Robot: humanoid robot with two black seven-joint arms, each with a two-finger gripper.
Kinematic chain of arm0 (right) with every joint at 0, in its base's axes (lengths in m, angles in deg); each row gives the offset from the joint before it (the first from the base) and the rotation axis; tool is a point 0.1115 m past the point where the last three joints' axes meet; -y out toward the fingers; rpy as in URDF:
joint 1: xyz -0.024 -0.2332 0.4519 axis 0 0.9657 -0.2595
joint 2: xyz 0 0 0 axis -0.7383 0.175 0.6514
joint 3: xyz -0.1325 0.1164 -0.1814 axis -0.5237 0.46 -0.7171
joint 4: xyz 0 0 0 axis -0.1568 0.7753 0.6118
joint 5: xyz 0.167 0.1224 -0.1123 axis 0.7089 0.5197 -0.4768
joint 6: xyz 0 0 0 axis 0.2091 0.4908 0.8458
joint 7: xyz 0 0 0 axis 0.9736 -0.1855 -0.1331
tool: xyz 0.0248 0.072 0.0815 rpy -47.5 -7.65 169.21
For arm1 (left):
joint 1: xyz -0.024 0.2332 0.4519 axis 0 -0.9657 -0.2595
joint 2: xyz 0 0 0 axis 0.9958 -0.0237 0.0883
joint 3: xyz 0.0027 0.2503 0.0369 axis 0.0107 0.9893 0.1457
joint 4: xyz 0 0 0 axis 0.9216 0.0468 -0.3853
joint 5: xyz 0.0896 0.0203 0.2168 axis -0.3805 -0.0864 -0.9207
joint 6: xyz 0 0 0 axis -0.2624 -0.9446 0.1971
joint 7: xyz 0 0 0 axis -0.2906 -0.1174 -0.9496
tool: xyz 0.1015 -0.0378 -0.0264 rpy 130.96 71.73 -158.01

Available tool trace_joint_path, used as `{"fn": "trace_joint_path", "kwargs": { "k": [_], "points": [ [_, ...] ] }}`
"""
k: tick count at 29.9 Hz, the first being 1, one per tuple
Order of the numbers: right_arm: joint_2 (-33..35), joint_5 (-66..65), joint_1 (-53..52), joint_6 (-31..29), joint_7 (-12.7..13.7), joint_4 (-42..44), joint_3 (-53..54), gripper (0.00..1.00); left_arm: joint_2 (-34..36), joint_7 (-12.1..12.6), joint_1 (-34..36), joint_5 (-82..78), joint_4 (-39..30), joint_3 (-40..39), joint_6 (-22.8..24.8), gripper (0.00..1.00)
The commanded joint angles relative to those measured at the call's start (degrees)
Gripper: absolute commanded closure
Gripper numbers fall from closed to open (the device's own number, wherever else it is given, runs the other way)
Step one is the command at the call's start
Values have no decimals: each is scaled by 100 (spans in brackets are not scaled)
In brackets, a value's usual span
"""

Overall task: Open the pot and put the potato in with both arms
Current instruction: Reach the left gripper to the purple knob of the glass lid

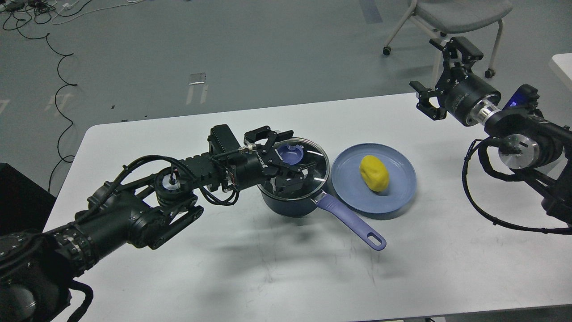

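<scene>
Our left tool (286,154) blocks the pot (286,203) lid's near-left part; knob contact unclear. Chair (451,18) cropped at top, worktop (268,277) at bottom and right.

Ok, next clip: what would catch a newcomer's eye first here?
Most likely the bright yellow potato, lying on a blue plate right of centre on the white table. Next, the left end effector, open over the glass lid of the navy pot beside the plate. The right end effector hangs open above the table's far right corner.
</scene>
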Motion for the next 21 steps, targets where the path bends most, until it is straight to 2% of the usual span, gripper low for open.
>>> {"fn": "trace_joint_path", "kwargs": {
  "k": [1,12,18,21],
  "points": [
    [0,0,41,0,0,0,1,0,5,0,-1,175,26,4,19,2],
    [0,-9,120,9,-9,9,1,0,-4,0,-18,343,254,21,19,2],
    [-9,-9,129,18,-9,70,-34,0,-4,0,61,439,245,443,10,4],
    [-9,-18,138,35,-9,193,-78,0,-4,0,70,475,245,452,1,12]
  ]
}}
